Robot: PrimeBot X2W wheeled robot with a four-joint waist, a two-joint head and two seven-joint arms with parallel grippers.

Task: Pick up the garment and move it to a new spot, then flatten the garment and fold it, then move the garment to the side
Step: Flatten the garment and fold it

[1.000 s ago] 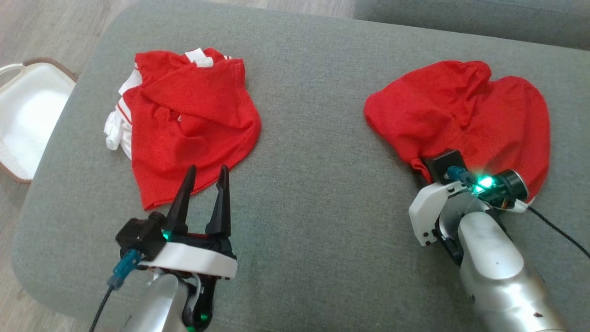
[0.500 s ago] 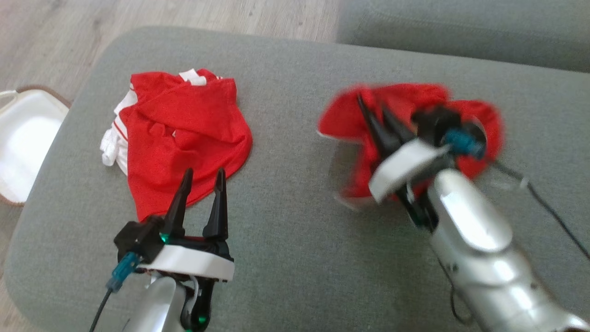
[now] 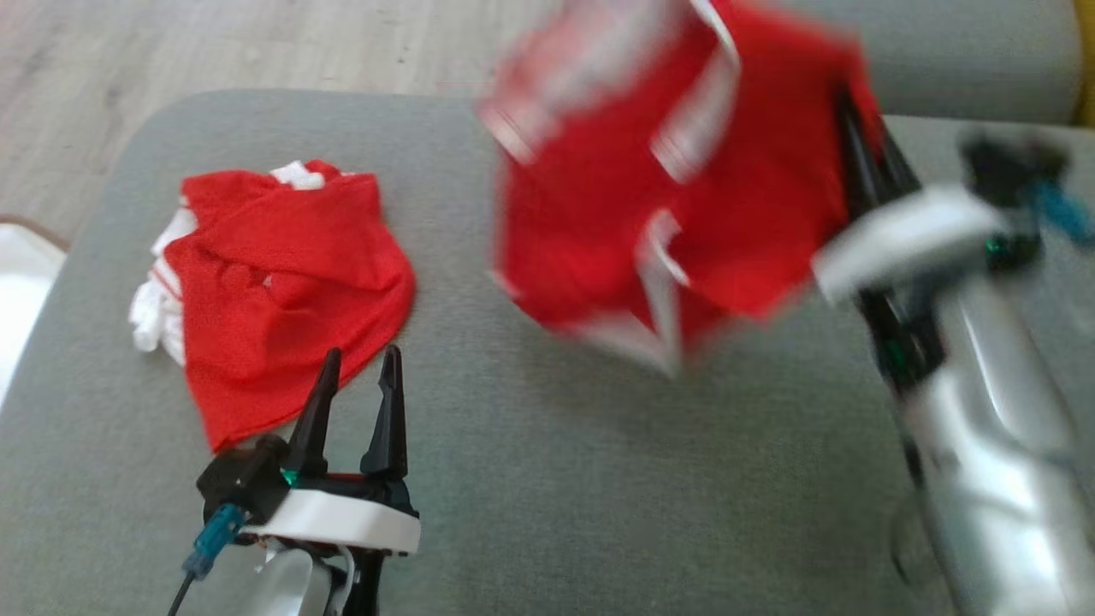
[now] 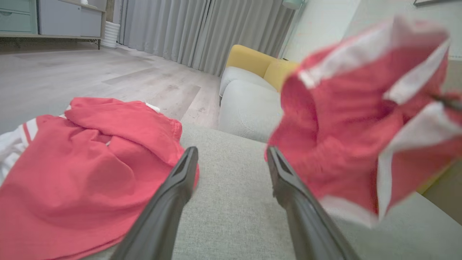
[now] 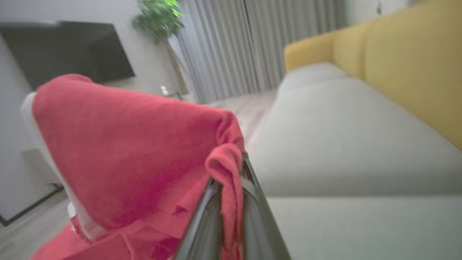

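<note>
Grey cushion (image 3: 556, 496) carries a red-and-white shirt (image 3: 274, 291) at left. Right claw (image 5: 231, 180) — clamped on the red garment (image 3: 599, 222) — holds it aloft, upper right; left claw (image 3: 362, 352) stands wide, lower left.

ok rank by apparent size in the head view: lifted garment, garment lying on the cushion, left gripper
1. lifted garment, though it is blurred and held nearer the camera
2. lying garment
3. left gripper

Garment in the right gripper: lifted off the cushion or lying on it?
Lifted. The garment hangs bunched from the right gripper, jaws shut on a fold, lower edge apparently clear of the grey cushion.
</note>
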